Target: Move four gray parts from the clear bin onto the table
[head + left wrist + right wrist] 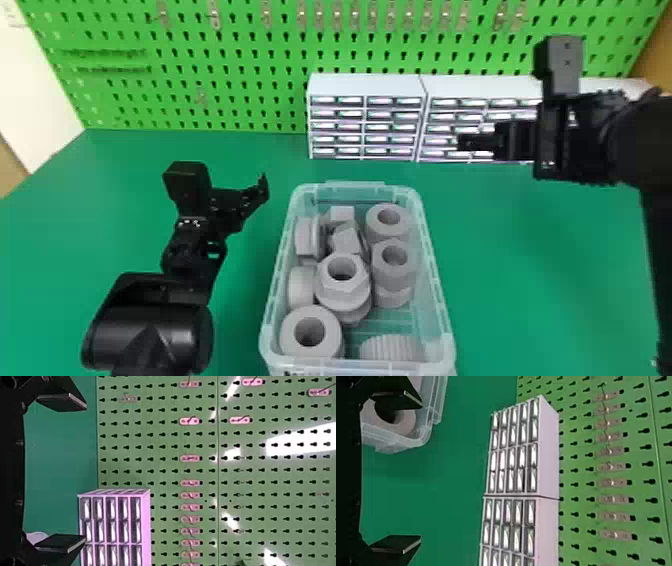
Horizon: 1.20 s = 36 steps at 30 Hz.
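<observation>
Head view: the bin is sitting on the counter, holding the gray parts. Several are standing holes-up, others are lying sideways, and a ribbed one is lying in the bin's near right corner. The left end effector is hanging left of the bin, the right end effector to the right of and beyond the bin. Drawers are standing behind the bin, the pegboard rising farther behind it.

Left wrist view: the left end effector is spreading wide, gripping nothing, pointing toward drawers and pegboard.

Right wrist view: the right end effector is also spreading wide, gripping nothing. One finger is overlapping the bin's corner in view, a holed gray part showing inside.
</observation>
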Tool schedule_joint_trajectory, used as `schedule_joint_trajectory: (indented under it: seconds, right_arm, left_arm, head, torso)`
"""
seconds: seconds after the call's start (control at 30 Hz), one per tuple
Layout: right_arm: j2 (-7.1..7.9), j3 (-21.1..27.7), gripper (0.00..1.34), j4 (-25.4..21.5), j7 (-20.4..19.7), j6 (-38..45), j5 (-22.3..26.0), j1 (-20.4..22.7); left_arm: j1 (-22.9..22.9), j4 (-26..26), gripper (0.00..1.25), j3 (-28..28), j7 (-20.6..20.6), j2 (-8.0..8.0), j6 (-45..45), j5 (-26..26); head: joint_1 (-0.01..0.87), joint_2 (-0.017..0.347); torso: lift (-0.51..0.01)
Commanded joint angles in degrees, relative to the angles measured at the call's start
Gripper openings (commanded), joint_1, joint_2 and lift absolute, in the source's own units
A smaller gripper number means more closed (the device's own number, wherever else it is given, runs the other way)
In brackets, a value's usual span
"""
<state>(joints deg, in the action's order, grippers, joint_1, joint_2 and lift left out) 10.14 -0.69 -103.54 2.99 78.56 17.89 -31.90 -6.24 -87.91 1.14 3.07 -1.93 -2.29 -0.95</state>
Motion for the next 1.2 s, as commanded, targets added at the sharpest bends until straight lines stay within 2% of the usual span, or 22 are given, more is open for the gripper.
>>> schedule_joint_trajectory:
  seconds: [0.0,0.57,1.17]
  right_arm:
    - [-0.12,-2.4,1.22,1.2,0.0,0.5,0.9,-1.4]
    - [-1.0,-12.3,1.22,9.3,0.0,1.8,5.7,-6.6]
    - [-1.09,-19.8,1.22,14.2,0.0,0.8,11.7,-9.1]
  left_arm:
    - [0.0,0.0,1.13,0.1,0.0,0.0,0.0,0.1]
    - [-0.1,0.0,1.13,0.2,0.0,0.0,0.0,0.4]
    - [-0.1,0.0,1.13,0.1,0.0,-0.18,-0.2,0.6]
  head:
    - [0.693,0.072]
    - [0.693,0.072]
    - [0.693,0.072]
  torso:
    - [-0.052]
    - [-0.052]
    - [-0.052]
